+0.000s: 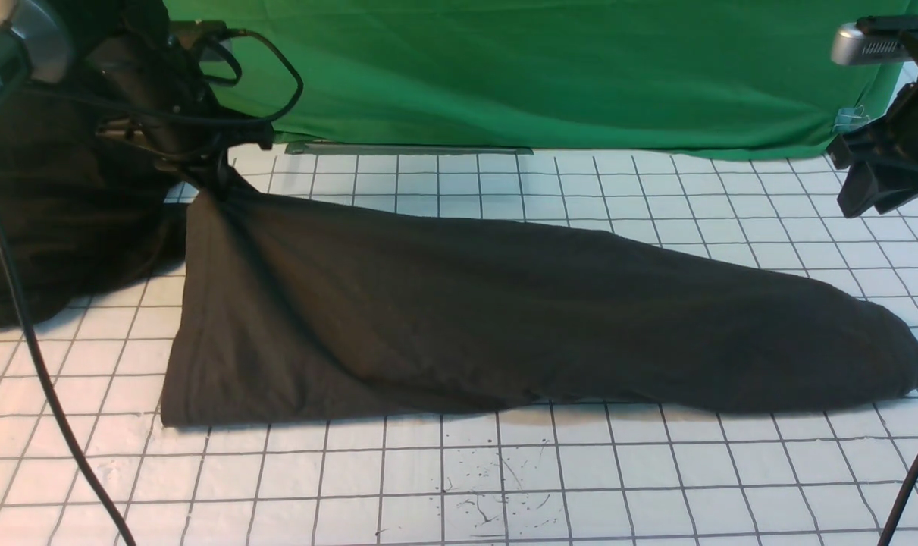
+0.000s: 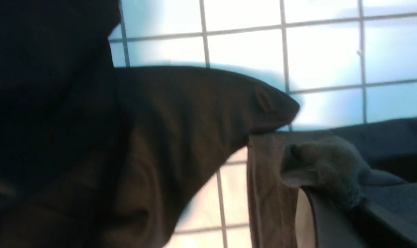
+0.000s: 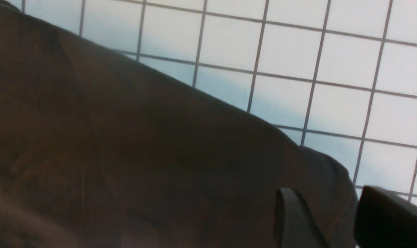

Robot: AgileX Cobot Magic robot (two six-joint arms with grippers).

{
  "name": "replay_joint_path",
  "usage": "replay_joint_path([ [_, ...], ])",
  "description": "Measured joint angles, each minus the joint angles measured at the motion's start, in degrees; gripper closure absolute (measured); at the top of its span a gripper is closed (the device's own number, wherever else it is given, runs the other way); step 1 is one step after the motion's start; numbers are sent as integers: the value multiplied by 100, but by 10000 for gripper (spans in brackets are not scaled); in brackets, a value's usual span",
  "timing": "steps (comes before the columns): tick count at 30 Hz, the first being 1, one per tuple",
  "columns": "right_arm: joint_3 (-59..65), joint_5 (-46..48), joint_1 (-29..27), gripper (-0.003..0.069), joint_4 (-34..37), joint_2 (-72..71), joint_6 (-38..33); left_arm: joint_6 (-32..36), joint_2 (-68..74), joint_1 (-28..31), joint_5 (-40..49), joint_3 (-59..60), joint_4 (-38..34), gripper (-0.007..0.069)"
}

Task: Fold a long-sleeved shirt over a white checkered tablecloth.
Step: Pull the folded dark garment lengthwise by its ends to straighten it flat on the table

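Robot's left black claw [image 1: 214, 182] pinches the dark brown-black cotton shirt [image 1: 504, 318], tips buried in fabric. Right black claw [image 1: 872, 189] has fingers apart, partly cropped. Shirt lies folded across the white checkered tablecloth [image 1: 489, 470]; chest print hidden.

- Shirt [image 1: 504, 318]: I read dark brown-black, plain, browner in the right wrist view.
- Tablecloth [image 1: 731, 485]: white, thin dark grid forming small squares, dark specks towards its near edge; I get a bluish tint in both wrist views.
- Garment heap [image 1: 72, 197] by the tablecloth's left edge: black-brown, plain.
- Backdrop [image 1: 542, 68] beyond its far edge: plain green.
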Motion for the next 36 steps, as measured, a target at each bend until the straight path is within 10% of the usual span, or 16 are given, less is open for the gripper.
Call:
replay_joint_path([
  [14, 389, 311, 0, 389, 10, -236, 214, -610, -226, -6, 450, -393, 690, 143],
  [24, 1616, 350, -31, 385, -899, -1108, 650, -91, -1000, 6, 550, 147, 67, 601],
  [29, 2061, 317, -45, 347, -904, -1172, 794, 398, -1427, -162, 532, 1408, -1178, 631],
  [36, 2689, -517, -431, 110, -805, -1147, 874, 476, -1847, -854, -350, 3570, -1003, 631],
])
